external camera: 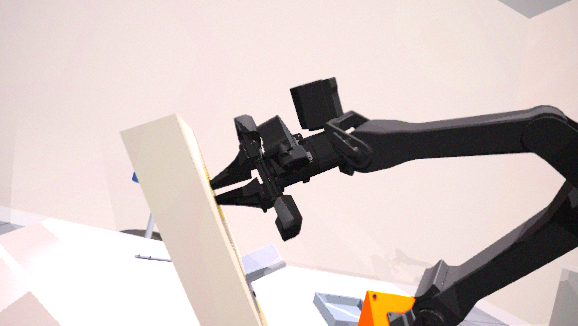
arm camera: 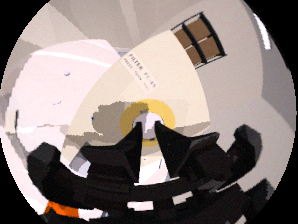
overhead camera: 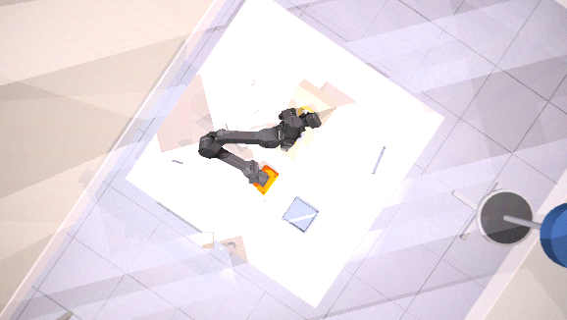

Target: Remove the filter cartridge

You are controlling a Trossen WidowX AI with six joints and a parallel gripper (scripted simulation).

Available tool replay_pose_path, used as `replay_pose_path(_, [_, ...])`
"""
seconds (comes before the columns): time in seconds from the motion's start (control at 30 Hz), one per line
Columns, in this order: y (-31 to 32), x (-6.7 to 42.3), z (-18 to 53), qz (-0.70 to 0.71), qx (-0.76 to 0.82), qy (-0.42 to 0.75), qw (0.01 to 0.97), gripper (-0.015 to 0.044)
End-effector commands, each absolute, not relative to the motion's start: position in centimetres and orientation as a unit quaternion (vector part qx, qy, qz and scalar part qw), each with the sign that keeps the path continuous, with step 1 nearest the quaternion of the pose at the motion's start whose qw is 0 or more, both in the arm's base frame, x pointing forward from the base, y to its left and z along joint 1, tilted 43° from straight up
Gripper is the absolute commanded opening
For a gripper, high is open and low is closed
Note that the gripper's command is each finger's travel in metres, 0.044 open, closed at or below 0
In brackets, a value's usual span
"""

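One arm reached across the table [overhead camera: 343, 206] with its end effector [external camera: 218, 189] pressed against the face of the tilted cream service panel [external camera: 170, 200]. Both fingers stood narrowly apart, tips entering the panel face, and were not clamped on the filter cartridge [arm camera: 162, 112]. That cartridge, seen as a yellow ring around a pale centre in the wrist view, sat in the panel directly ahead of the fingertips, which converged on its middle. From the exterior view, only a thin yellow edge of it showed at the panel surface where the tips met it; whether it stood proud of the panel could not be told. An orange base block [overhead camera: 269, 178] carried the arm. A shallow grey tray [overhead camera: 300, 214] lay on the table, right of the base and well apart from the panel.
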State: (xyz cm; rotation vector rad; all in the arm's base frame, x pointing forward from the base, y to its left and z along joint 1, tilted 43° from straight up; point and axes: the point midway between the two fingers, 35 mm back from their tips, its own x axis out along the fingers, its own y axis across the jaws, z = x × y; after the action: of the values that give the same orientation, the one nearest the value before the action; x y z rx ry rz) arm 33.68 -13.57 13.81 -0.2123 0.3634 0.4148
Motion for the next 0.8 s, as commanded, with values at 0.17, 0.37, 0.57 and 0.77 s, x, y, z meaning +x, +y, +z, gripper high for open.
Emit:
replay_pose_path(0.17, [-13.42, 34.12, 13.59, 0.187, -0.028, 0.199, 0.962, 0.0000])
replay_pose_path(0.37, [-13.35, 34.24, 13.53, 0.165, 0.070, 0.218, 0.959, 0.0000])
replay_pose_path(0.57, [-13.32, 34.30, 13.51, 0.142, 0.169, 0.234, 0.947, 0.0000])
replay_pose_path(0.77, [-13.31, 34.34, 13.49, 0.117, 0.267, 0.248, 0.924, 0.0000])
